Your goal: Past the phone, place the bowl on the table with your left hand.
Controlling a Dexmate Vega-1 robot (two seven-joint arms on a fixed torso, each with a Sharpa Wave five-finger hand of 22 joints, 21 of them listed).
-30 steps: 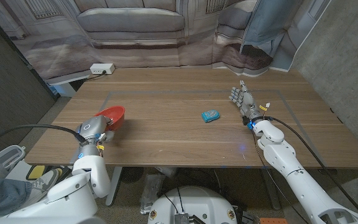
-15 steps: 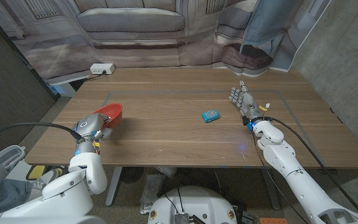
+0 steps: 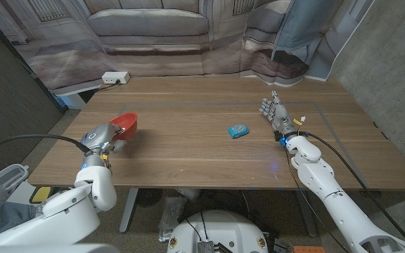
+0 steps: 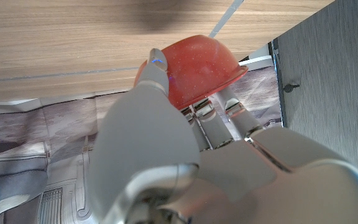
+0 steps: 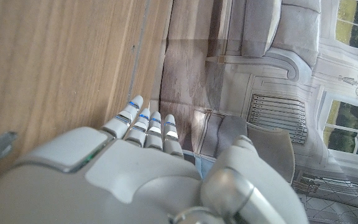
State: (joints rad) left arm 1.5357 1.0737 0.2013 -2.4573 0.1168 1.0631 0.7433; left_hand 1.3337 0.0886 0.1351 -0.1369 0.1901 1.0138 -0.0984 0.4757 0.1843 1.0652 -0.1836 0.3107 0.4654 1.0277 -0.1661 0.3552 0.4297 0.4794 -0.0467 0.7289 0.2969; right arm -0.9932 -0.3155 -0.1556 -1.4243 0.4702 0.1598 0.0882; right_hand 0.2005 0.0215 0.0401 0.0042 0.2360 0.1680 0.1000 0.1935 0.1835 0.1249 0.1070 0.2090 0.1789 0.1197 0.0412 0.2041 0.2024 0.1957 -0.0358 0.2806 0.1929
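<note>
A red bowl (image 3: 126, 122) is held by my left hand (image 3: 103, 135) just above the table's left side, tilted, its rim gripped between thumb and fingers. In the left wrist view the bowl (image 4: 194, 66) sits in my left hand (image 4: 166, 143), the thumb over its outer wall. The phone (image 3: 238, 131), a small teal slab, lies flat near the table's middle, well to the right of the bowl. My right hand (image 3: 273, 112) hovers on edge above the table, right of the phone, fingers straight and together, holding nothing; it shows close up in the right wrist view (image 5: 135, 155).
A white power strip (image 3: 115, 77) lies at the table's far left corner. Behind the wooden table (image 3: 202, 158) hangs a printed backdrop with a sofa picture. Pale tape lines mark a rectangle on the tabletop.
My left hand has drawn the bowl a little to the left and toward the table's left edge, tilting it more. The right hand and the phone have stayed put.
</note>
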